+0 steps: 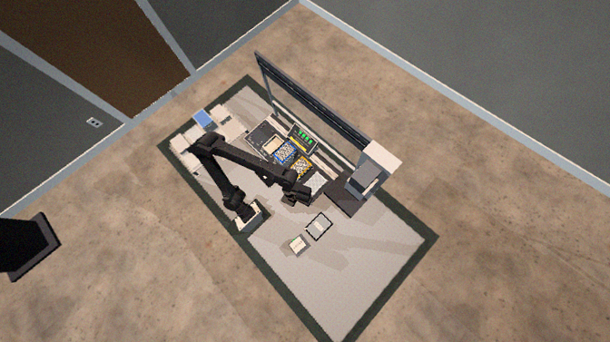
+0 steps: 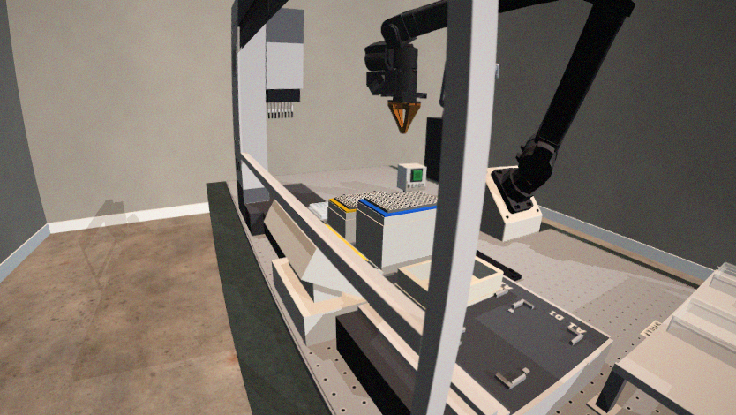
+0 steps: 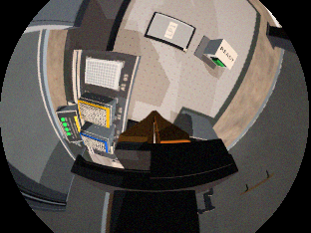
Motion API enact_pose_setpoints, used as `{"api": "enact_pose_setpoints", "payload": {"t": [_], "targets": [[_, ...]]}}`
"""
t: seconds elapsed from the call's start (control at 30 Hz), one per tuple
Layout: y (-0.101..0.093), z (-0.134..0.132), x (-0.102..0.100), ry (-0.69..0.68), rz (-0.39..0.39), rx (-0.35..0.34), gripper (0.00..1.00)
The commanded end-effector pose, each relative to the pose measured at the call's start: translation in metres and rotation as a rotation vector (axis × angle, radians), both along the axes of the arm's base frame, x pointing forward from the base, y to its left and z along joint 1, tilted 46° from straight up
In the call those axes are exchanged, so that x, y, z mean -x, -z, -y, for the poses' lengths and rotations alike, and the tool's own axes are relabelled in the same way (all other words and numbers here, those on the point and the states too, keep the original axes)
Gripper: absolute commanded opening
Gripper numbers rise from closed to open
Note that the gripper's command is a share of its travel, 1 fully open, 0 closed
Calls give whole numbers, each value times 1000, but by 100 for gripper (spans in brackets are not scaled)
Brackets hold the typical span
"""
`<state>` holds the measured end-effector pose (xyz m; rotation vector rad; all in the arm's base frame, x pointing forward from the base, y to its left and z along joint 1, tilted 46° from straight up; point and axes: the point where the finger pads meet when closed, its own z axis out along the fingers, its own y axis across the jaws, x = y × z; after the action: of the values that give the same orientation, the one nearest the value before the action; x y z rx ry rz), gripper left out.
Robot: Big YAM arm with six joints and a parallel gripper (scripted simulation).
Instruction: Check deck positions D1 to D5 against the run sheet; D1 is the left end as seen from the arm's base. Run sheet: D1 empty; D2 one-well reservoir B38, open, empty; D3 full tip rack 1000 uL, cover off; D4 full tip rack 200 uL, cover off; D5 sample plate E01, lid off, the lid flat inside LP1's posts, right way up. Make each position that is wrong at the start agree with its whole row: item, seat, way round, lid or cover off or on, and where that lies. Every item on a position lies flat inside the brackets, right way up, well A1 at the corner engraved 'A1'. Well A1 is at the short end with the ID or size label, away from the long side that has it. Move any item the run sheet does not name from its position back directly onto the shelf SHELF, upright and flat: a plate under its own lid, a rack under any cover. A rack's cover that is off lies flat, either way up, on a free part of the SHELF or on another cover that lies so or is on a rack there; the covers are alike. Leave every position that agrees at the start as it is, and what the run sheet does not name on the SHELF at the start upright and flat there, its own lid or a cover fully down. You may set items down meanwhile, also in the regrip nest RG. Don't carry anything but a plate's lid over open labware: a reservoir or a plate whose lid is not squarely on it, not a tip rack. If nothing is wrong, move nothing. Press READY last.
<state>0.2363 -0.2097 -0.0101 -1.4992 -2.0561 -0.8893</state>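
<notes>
My gripper (image 2: 402, 127) (image 3: 154, 115) is shut on nothing and hangs high over the table, in front of the deck's right end. On the deck, D1 (image 2: 535, 324) (image 1: 258, 136) is bare. After it come a cream reservoir (image 2: 446, 274) (image 1: 272, 145), a blue-trimmed tip rack (image 2: 396, 222) (image 1: 285, 152) (image 3: 95, 142) with its cover off, a yellow-trimmed tip rack (image 2: 341, 208) (image 1: 301, 165) (image 3: 94, 115) with its cover off, and a white sample plate (image 1: 316, 181) (image 3: 103, 72) without a lid. A lid (image 1: 318, 226) (image 3: 171, 31) lies flat on the table. The READY button box (image 1: 298, 245) (image 2: 411, 177) (image 3: 219, 55) stands beside it.
The gantry frame (image 2: 458, 154) and its pipette head (image 2: 282, 51) (image 1: 371, 171) run along the far side of the deck. The shelf (image 2: 685, 329) (image 1: 188, 139) holds several items, one of them blue (image 1: 204, 118). The arm's base (image 1: 249, 219) stands in front of the deck.
</notes>
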Motion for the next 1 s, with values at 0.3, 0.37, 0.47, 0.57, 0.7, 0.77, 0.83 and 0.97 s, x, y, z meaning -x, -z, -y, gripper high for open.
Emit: {"api": "enact_pose_setpoints", "payload": {"t": [0.3, 0.37, 0.47, 0.57, 0.7, 0.77, 0.83, 0.97], "targets": [[-2, 25, -11, 21, 32, 57, 0], [-2, 25, -11, 21, 32, 57, 0], [-2, 25, -11, 21, 32, 57, 0], [-2, 25, -11, 21, 32, 57, 0], [-2, 25, -11, 21, 32, 57, 0], [-2, 25, -11, 21, 32, 57, 0], [-2, 25, -11, 21, 32, 57, 0], [14, 47, -11, 87, -26, 61, 0]]}}
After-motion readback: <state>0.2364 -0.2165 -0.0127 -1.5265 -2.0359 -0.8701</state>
